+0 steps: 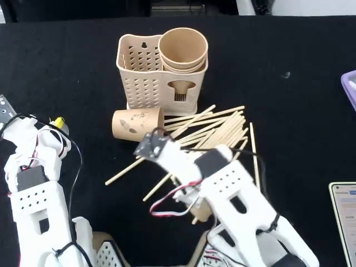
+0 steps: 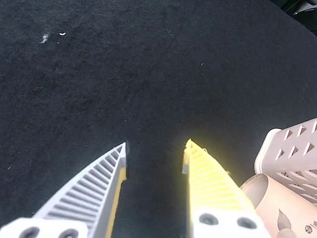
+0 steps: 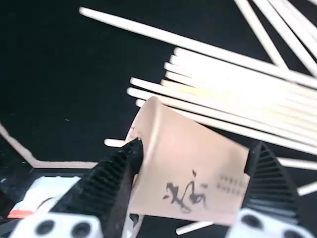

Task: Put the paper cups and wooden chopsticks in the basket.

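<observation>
The beige perforated basket (image 1: 146,83) stands at the back of the black table, with stacked paper cups (image 1: 183,49) in its right compartment. Another paper cup (image 1: 136,123) lies on its side in front of the basket; it also appears as the lying cup (image 2: 280,210) beside the basket (image 2: 292,153). Wooden chopsticks (image 1: 214,129) lie scattered to its right. My right gripper (image 3: 195,148) is shut on a paper cup (image 3: 193,178) above the chopsticks (image 3: 233,94); this cup (image 1: 200,211) peeks out under the arm. My left gripper (image 2: 153,146) stands open over bare table, left of the lying cup, its yellow tip (image 1: 58,122) showing.
A purple object (image 1: 350,86) sits at the right edge, and a phone-like device (image 1: 345,214) lies at the lower right. Both arm bodies fill the front of the table. Red and black cables (image 1: 172,197) hang off the right arm.
</observation>
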Robot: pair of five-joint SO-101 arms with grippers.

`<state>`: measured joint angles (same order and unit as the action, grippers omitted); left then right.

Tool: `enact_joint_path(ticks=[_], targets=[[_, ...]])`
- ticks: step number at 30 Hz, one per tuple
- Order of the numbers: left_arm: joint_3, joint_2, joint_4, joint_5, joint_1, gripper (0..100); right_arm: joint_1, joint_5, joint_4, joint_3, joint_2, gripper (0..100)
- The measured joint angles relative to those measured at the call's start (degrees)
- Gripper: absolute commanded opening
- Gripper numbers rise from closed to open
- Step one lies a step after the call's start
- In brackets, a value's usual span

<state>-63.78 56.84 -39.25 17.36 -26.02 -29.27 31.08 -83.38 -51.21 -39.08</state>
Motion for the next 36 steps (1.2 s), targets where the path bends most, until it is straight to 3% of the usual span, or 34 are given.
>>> enact_joint_path(ticks=[2,8,14,24,30,36], targets=[[0.0,0.0,0.0,0.0,0.0,19,3.7,2.5,-0.9,0.0,0.0,27.9],[0.0,0.0,0.0,0.0,0.0,19,14.9,8.3,0.2,0.0,0.0,0.6],[0.0,0.0,0.0,0.0,0.0,19,25.7,10.2,3.1,0.8,-0.1,1.1],[0.0,0.0,0.0,0.0,0.0,19,40.4,12.6,3.1,18.1,-0.1,1.1],[0.0,0.0,0.0,0.0,0.0,19,39.7,1.7,3.1,26.3,-0.1,1.1],[0.0,0.0,0.0,0.0,0.0,19,30.8,-13.3,4.3,44.3,-0.1,1.1]])
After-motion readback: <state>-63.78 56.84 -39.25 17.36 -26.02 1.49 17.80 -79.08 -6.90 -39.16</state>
